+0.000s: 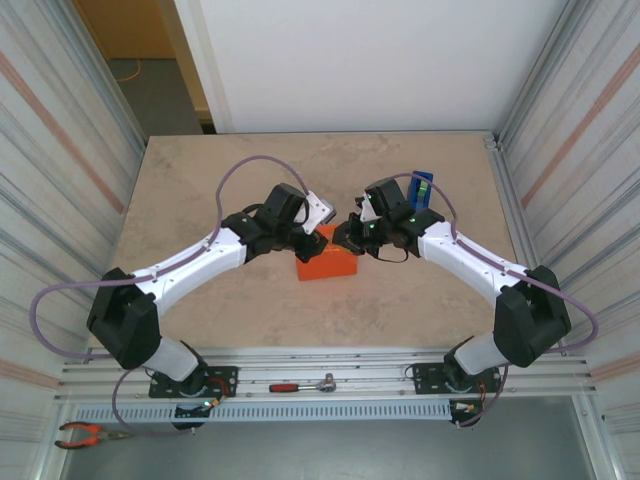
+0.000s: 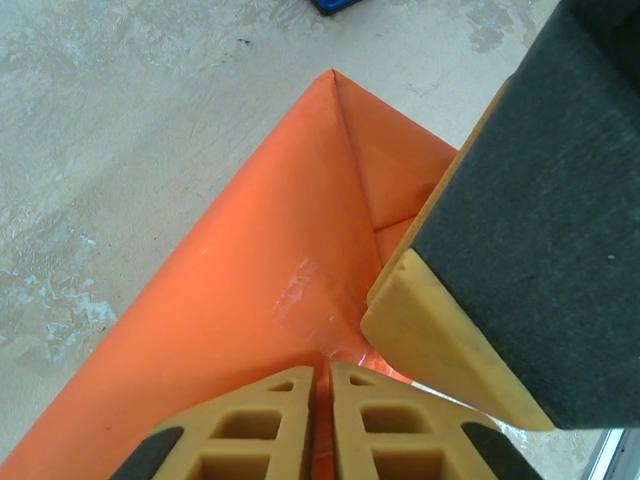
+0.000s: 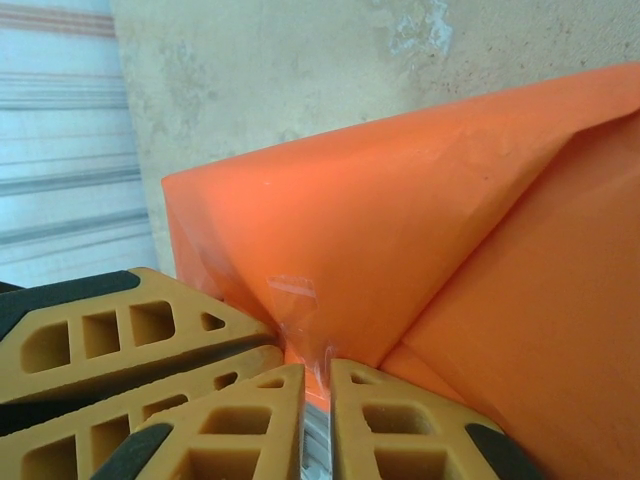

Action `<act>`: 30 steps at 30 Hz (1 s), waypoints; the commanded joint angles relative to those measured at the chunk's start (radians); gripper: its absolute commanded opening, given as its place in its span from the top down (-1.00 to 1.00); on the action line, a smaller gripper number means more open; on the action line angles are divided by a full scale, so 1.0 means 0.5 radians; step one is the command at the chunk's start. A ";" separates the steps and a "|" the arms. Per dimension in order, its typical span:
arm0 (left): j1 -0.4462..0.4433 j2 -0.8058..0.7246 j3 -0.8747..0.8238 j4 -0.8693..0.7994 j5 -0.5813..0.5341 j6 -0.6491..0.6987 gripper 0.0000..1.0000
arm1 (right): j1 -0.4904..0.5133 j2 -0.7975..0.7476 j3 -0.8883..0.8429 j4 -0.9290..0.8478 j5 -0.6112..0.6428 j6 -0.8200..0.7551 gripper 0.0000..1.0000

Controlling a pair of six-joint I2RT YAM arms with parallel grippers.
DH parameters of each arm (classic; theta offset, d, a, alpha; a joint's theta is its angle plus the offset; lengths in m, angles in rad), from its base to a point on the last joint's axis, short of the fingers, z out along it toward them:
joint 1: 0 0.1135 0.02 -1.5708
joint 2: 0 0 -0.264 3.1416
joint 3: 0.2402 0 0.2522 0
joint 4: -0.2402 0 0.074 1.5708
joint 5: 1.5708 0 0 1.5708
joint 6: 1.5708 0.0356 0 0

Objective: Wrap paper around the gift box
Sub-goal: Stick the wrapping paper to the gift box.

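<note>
Fingertips of the left end effector (image 2: 321,372) are slightly apart and closing, not yet pinching a fold of the orange paper (image 2: 250,270). Beside them the right end effector (image 3: 318,368) looks nearly closed; whether it grips, I cannot tell. The gift box (image 1: 325,264) sits mid-way across the counter (image 1: 200,180).

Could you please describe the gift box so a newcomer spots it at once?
On the table, find where the left arm and right arm meet. The gift box lies there: a low block, orange, unlike the blue tape dispenser beyond it.
</note>
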 commanded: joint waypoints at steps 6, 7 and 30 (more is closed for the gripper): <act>-0.014 0.017 -0.071 -0.111 0.013 -0.017 0.80 | 0.044 0.025 -0.021 -0.230 0.022 -0.047 0.63; -0.013 0.017 -0.071 -0.113 0.013 -0.018 0.80 | 0.043 0.024 -0.014 -0.236 0.026 -0.049 0.62; -0.013 0.046 -0.089 -0.097 0.015 -0.015 0.82 | 0.038 0.015 0.108 -0.268 0.020 0.201 0.52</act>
